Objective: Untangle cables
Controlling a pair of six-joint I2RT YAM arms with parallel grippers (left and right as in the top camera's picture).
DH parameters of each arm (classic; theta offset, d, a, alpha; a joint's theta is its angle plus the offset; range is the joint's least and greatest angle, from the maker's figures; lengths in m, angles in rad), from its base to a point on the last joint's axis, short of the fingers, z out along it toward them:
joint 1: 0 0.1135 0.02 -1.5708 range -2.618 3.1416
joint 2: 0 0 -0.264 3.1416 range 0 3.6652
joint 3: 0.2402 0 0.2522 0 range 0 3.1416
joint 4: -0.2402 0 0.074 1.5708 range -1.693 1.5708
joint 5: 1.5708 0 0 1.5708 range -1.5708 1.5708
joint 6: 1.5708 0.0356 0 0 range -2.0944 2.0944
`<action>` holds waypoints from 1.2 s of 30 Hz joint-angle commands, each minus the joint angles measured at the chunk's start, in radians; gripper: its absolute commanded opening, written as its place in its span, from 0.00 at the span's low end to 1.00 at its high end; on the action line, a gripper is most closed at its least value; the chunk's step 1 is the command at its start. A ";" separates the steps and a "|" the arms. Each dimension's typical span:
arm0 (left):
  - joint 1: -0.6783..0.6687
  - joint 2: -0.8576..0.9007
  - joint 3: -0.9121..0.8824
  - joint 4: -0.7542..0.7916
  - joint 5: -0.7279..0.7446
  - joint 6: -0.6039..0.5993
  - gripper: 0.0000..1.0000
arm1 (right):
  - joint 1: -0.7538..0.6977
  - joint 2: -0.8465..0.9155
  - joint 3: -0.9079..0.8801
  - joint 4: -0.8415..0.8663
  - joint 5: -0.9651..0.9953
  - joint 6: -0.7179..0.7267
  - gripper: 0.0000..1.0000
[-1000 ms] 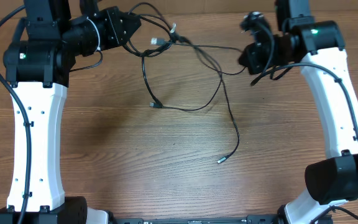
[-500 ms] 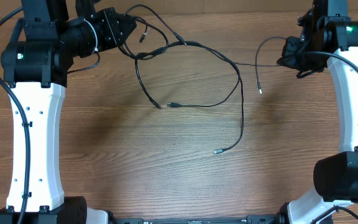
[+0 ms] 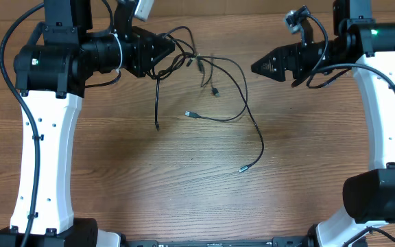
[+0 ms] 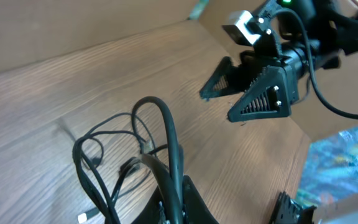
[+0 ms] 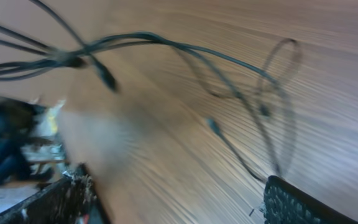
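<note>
The right end effector (image 3: 265,66) has just let go and hangs spread wide, empty. The cables (image 3: 262,147) now trail from the clenched left end effector (image 3: 164,49), which grips them, onto the tabletop (image 3: 184,199) beside it. The tangle looks looser to me.

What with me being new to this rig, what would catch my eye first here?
The black cables stand out: a loose tangle at the table's far middle, pinched by the left gripper, one strand trailing nearer to a silvery plug end. To its right, the right gripper hangs open and empty, pointing at the tangle.
</note>
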 commanded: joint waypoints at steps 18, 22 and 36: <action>-0.007 0.010 0.008 -0.178 0.393 0.009 0.04 | 0.177 -0.027 0.023 0.114 -0.251 -0.250 0.82; -0.034 0.011 0.008 -0.226 0.392 -0.025 0.04 | 0.177 -0.027 0.023 0.109 -0.251 -0.241 0.70; -0.047 0.011 0.007 -0.260 -0.521 -0.815 0.04 | 0.179 -0.111 0.024 0.119 0.262 0.277 0.79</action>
